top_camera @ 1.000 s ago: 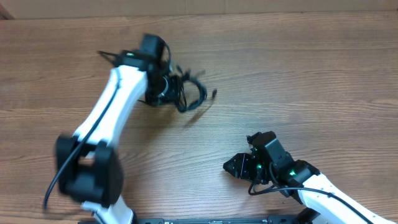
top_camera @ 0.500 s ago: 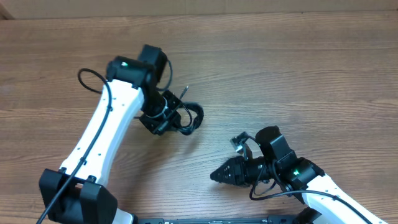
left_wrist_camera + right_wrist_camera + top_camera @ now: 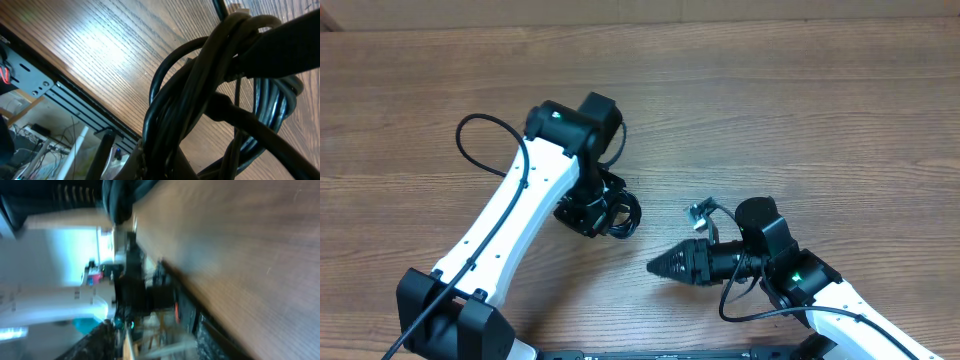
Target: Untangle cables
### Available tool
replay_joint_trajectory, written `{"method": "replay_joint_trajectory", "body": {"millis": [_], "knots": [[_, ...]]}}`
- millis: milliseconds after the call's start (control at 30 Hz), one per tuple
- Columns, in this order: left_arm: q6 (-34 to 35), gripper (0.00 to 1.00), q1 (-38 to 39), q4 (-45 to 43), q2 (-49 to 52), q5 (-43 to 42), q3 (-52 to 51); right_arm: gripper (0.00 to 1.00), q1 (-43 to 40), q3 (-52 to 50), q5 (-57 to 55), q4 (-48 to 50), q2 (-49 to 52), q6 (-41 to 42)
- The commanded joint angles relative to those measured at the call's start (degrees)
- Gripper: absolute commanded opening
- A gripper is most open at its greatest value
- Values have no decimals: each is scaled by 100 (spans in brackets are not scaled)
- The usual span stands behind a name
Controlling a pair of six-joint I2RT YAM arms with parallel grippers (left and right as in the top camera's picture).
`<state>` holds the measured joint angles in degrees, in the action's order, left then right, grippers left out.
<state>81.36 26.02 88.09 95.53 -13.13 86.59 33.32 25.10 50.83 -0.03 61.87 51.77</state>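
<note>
The cables [image 3: 624, 214] are a tangled black bundle of loops at the middle of the wooden table [image 3: 800, 110]. My left gripper [image 3: 604, 214] is shut on the bundle. In the left wrist view the cables [image 3: 200, 100] fill the middle and right of the frame, and the left gripper [image 3: 160, 166] pinches several strands at the bottom edge. My right gripper [image 3: 656, 267] points left, a short way right of and nearer than the bundle, touching nothing. The right wrist view is blurred; there the right gripper [image 3: 160, 342] stands open with nothing between its fingers. No plug ends show.
The left arm's own thick black wire [image 3: 470, 140] loops out to the left of its forearm. A black rail [image 3: 650, 353] runs along the table's near edge. A small pale part [image 3: 700, 212] sticks up from the right wrist.
The left arm has carried the cable bundle from the far side toward the near middle of the table. The right gripper has swung left toward the bundle.
</note>
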Motion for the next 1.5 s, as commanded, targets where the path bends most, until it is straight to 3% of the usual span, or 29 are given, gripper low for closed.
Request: {"method": "replay_joint_trajectory", "body": {"millis": [0,233,667,833,1133,1467], "knots": [[444,4,256,7,2,7,-15,52,-17,90,-1255,203,-61,828],[1067,4,557,-33,2,-20,-15,42,223,90,-1956,710,-39,1429],[1464,4,739,-315,2,-63,-15,39,955,90,-2944,466,22,1578],[1104,4,739,-457,2,-664,-15,37,953,90,-3324,275,382,1604],[363,4,739,-391,2,-1084,-15,36,765,90,-3456,835,566,1902],[286,4,739,-321,2,-743,-15,36,358,90,-3475,1209,564,2542]]}}
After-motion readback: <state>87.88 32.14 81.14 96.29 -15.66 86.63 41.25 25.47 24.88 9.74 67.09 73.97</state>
